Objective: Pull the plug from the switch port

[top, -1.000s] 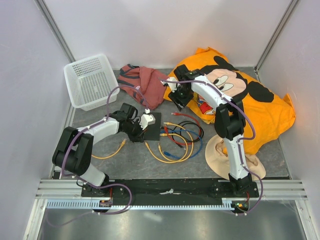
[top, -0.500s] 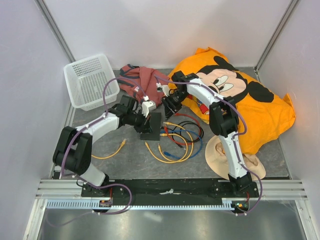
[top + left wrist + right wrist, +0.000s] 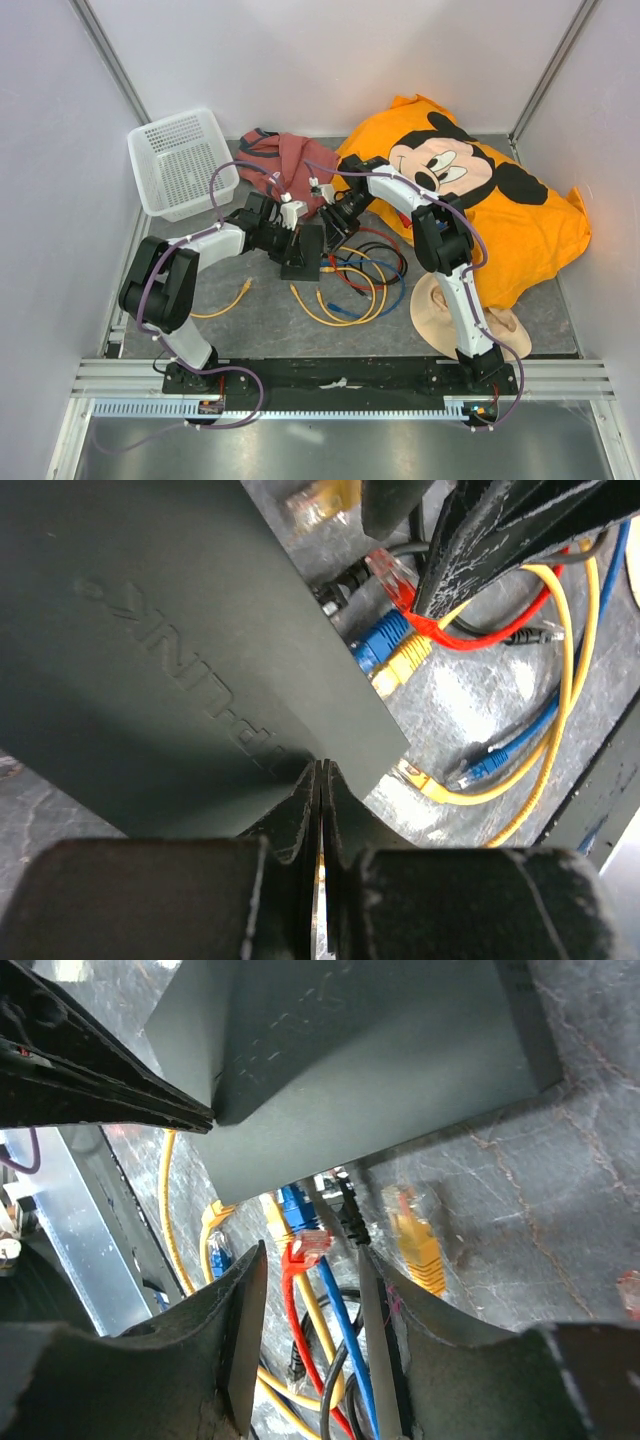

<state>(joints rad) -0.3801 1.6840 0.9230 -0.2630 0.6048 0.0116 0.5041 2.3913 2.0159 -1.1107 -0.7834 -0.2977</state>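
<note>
The switch point(image 3: 303, 250) is a flat matte-black box, lying flat at the middle of the mat. Raised lettering shows on its face point(image 3: 170, 650). Blue point(image 3: 294, 1205), yellow point(image 3: 276, 1217) and black point(image 3: 346, 1208) plugs sit along its port edge. A red plug point(image 3: 316, 1244) with a clear head hangs just clear of that edge. My left gripper point(image 3: 321, 767) is shut, its tips on the switch's top face. My right gripper point(image 3: 310, 1258) is open, its fingers either side of the red, blue and yellow cables, touching none.
A loose yellow plug point(image 3: 420, 1250) lies on the mat beside the ports. Coiled cables point(image 3: 362, 275) spread right of the switch. A white basket point(image 3: 180, 160) stands far left, with a red cloth point(image 3: 290, 165) to its right. An orange Mickey shirt point(image 3: 500, 200) and a beige hat point(image 3: 445, 305) lie right.
The switch stayed lying flat. My right gripper moved left and down to the port side, its jaws narrowing a little. My left gripper swung up along the switch.
</note>
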